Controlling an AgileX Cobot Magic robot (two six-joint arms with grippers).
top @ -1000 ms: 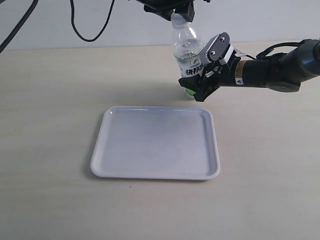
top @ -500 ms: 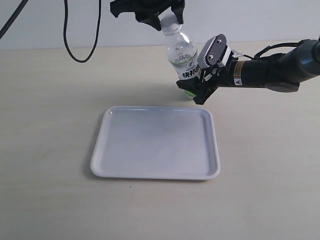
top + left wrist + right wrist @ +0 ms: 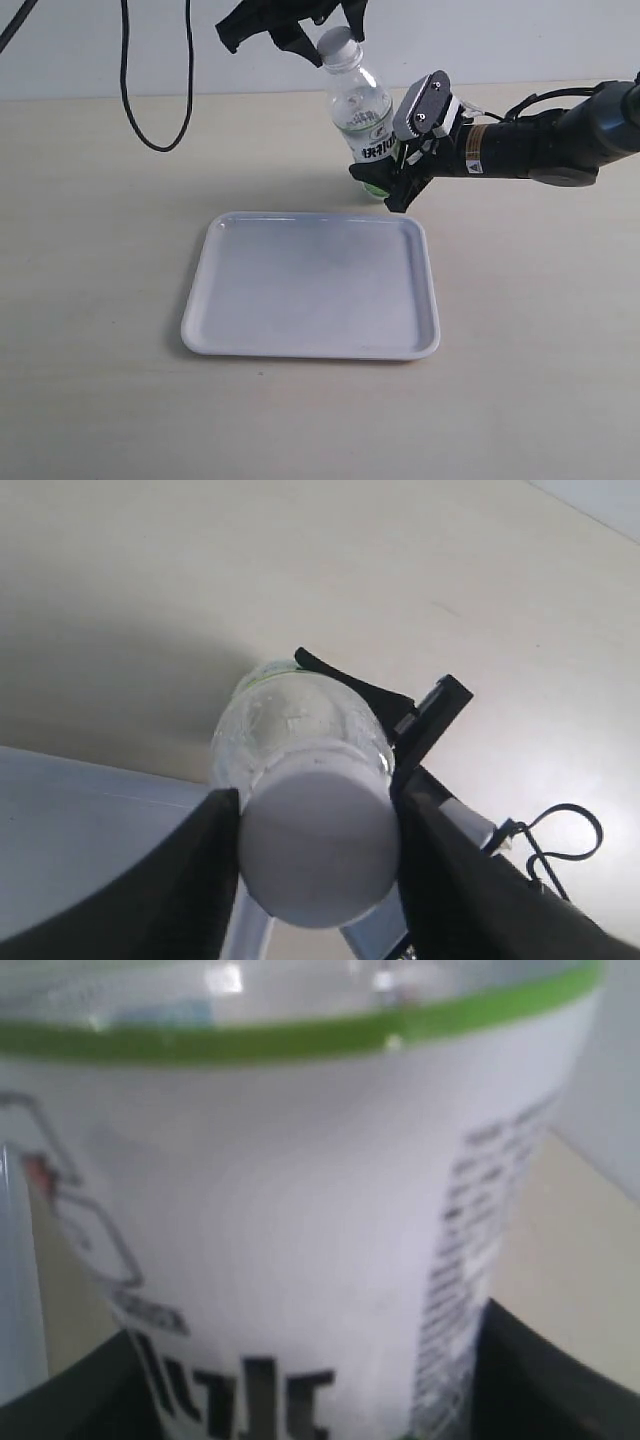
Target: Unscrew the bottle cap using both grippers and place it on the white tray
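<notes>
Nearest to the camera, the tray (image 3: pixel 300 290) lies flat on the table (image 3: pixel 100 380) in the lower middle of the frame. Nothing is on it.

Just past its upper right corner is the bottle (image 3: pixel 362 115), tilted so the top leans toward the upper left. My right gripper (image 3: pixel 392 160) comes in from the right edge and is clamped around the bottle's lower body, with the grey screwed plate up top and the other finger underneath. The right wrist cam is basically all label (image 3: pixel 300 1210), with dark finger (image 3: pixel 545 1380) at the frame's corner. I can't tell if the bottle's base touches the table.

Further back, at the top middle, my left gripper (image 3: pixel 325 30) has its jaws partly closed around the cap (image 3: pixel 336 45). On the left wrist cam the two fingers (image 3: pixel 195 875) press against either side of the cap (image 3: pixel 318 840), which sits on the neck, well apart from the tray.

A cable (image 3: pixel 155 100) loops down in the upper left.
</notes>
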